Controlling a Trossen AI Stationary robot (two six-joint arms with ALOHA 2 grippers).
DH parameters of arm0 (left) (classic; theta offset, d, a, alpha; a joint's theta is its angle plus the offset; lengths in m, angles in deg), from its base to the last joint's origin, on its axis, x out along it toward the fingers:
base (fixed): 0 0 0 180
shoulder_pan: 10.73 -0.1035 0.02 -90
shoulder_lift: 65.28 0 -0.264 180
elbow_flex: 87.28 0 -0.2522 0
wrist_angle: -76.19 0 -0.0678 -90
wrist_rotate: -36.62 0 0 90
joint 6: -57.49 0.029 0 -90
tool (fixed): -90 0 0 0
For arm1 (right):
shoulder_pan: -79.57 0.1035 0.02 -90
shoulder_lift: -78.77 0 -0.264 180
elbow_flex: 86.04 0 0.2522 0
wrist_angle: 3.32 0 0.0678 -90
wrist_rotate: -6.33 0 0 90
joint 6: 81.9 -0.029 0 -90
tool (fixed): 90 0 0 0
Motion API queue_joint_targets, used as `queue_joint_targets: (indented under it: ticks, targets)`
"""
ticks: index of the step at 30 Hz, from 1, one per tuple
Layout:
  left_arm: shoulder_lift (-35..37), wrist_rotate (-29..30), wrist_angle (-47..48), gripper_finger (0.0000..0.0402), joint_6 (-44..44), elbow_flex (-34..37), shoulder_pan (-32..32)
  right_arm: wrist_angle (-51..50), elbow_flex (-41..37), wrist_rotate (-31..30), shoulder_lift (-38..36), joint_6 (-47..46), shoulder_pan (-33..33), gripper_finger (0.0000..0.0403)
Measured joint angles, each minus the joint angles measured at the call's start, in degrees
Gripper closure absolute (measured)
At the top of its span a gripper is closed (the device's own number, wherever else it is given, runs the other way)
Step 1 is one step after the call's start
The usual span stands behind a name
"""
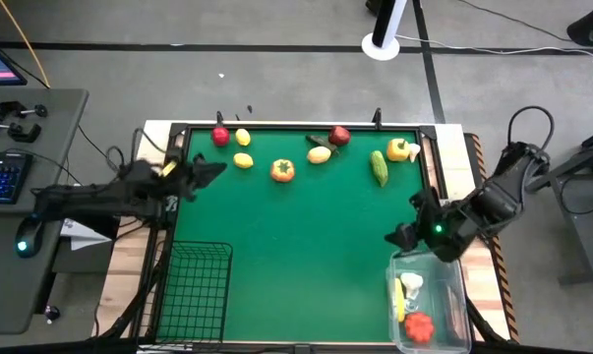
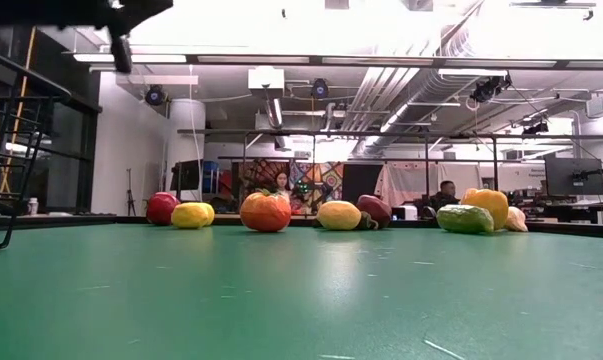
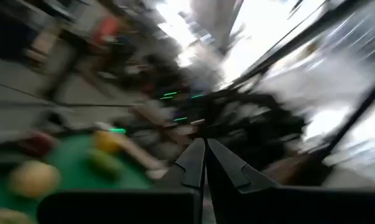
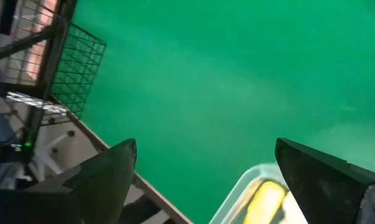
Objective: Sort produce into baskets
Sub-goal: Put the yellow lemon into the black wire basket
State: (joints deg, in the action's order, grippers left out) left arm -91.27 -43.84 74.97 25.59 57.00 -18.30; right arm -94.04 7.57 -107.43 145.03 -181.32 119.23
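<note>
Green table (image 1: 296, 256) bears glossy, brightly coloured produce (image 1: 282, 170).

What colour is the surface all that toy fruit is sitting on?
Green: the table mat is a plain, even green with no pattern. The high view shows it best.

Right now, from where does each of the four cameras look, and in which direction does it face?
High view: above the table, facing straight down; both arms, black wire basket, clear plastic basket.
Low view: at table-top height, facing level across the mat; produce row with orange tomato.
Left wrist view: on the left arm; shut left pincer.
Right wrist view: on the right arm; open right pincer above the mat.
Shared: high and right wrist both show both baskets.
</note>
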Motion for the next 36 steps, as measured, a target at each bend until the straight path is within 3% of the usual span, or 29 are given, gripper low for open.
queue_joint_targets:
  ticks: [2,7,11,18,21,23,33,36]
  targets:
    - [-4.6,1.2,9.8,0.0398,7.2,-8.1,-3.0,0.4,0.0,0.2,-0.6,3.2,-2.6,0.0029]
    - [-18.0,2.8,46.0,0.0376,18.4,-28.2,-14.2,1.9,0.0,0.2,-0.8,11.7,-7.6,0.0029]
    - [-29.9,-4.7,60.1,0.031,27.2,-35.2,-22.5,1.9,0.0,0.3,-0.7,17.1,-10.2,0.0029]
    - [-49.3,-14.9,65.8,0.0175,31.1,-38.2,-28.3,1.9,0.0,0.2,-0.7,22.2,-13.1,0.0029]
    - [-55.8,-14.7,66.0,0.0132,34.2,-38.8,-28.2,1.9,0.0,0.0,-0.7,23.3,-13.7,0.0029]
    - [-59.8,-11.5,66.4,0.0112,35.0,-39.5,-27.7,1.9,0.0,-0.1,-0.7,24.3,-14.1,0.0029]
    - [-70.2,3.0,67.4,0.0092,38.0,-43.1,-25.7,1.9,0.0,-2.9,-0.7,25.2,-16.5,0.0029]
    - [-71.3,3.1,67.7,0.0092,38.2,-43.3,-25.4,1.9,0.0,-2.9,-0.7,26.3,-17.1,0.0029]
